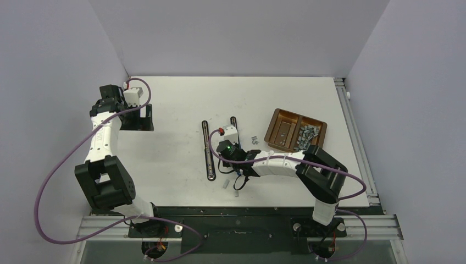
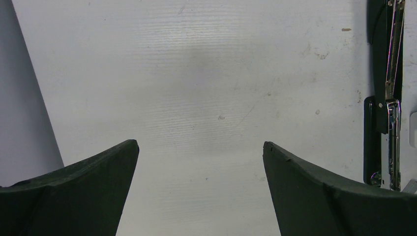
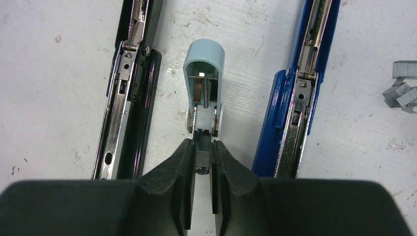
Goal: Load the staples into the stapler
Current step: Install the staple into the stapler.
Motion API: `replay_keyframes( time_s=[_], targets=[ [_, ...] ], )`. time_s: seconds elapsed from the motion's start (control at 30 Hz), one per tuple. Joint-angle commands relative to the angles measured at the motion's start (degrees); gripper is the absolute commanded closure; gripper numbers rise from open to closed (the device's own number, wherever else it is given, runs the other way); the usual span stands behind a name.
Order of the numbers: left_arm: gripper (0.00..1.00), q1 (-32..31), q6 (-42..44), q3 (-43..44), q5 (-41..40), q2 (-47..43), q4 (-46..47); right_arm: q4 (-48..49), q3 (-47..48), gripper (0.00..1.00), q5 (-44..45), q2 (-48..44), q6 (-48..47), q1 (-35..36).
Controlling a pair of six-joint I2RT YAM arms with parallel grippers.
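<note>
"Well, what's nearest us?"
"The right gripper (image 3: 202,147), nipped narrow on a dull grey staple strip (image 3: 202,160) at the near end of the open pale blue stapler (image 3: 204,59). A black stapler (image 3: 129,98) lies left and a blue stapler (image 3: 295,108) right, with slim gaps between."
"Farther?"
"Shiny loose staples (image 3: 401,91) and a brown tray (image 1: 271,127) on the right. The left gripper (image 2: 199,144) gapes wide over the scuffed white table (image 2: 196,73), far left."

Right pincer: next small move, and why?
Probably ease the right pincer forward and slightly down, to seat its staple strip in the open channel of the light blue stapler. The pincer is shut on the strip, which sits at the channel's near end, roughly in line with it. Whether it is already seated I cannot tell.
</note>
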Motion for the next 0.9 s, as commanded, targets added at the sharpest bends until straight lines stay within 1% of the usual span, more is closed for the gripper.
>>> replay_keyframes(
  time_s=[0.0, 0.57, 0.87],
  targets=[
    [0.04, 0.5, 0.72, 0.55, -0.03, -2.04, 1.35, 1.79, 0.45, 0.91, 0.32, 0.37, -0.14, -0.26],
    [0.04, 0.55, 1.1, -0.01, -0.31, -2.4, 1.52, 1.54, 1.38, 0.92, 0.47, 1.39, -0.13, 0.06],
    [0.04, 0.49, 1.16, 0.07, -0.29, -2.46, 1.52, 1.15, 1.99, 0.92, 0.86, -0.14, -0.31, 0.32]
  ],
)
